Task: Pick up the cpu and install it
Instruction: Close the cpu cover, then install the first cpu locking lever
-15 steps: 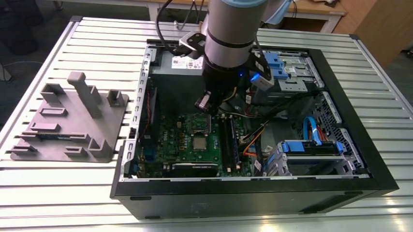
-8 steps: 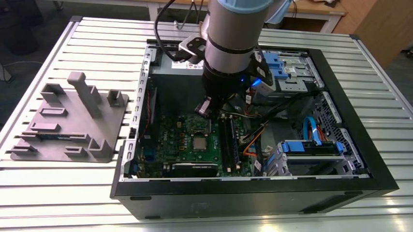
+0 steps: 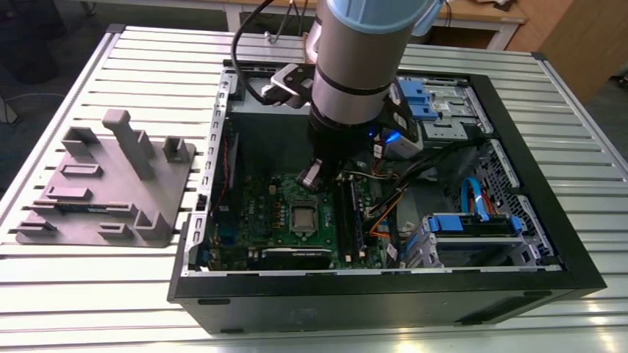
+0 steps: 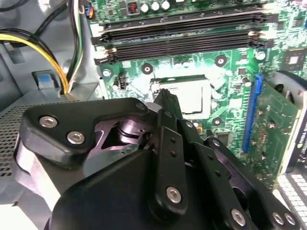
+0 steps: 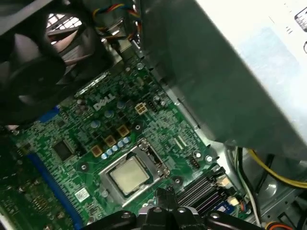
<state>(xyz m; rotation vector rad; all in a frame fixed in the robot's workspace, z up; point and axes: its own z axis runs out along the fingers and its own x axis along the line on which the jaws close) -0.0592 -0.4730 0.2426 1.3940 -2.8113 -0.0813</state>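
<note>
Where the cpu sits: the cpu (image 5: 128, 175) lies flat inside the socket frame (image 5: 149, 153) on the motherboard (image 5: 72, 124). In the exterior view it is at lower centre of the frame, inside the open computer case (image 3: 393, 290).
Done so far: by the look of it, picking up and placing are finished, since the chip lies level and square with the frame.
Left to do: I cannot tell whether the frame is latched down, and the arm is not yet clear of the case.
Gripper position: the gripper (image 4: 166, 98) hangs low over the board near the socket, at the centre of the exterior view, just above the chip in the frame.
Gripper state: its fingers (image 4: 169, 143) are drawn together with nothing between them, and they seem to touch neither chip nor frame.
Nearby: the memory slots (image 4: 182, 38) run beside the socket. A grey parts tray (image 3: 108, 213) sits at the exterior view's left, well apart.
</note>
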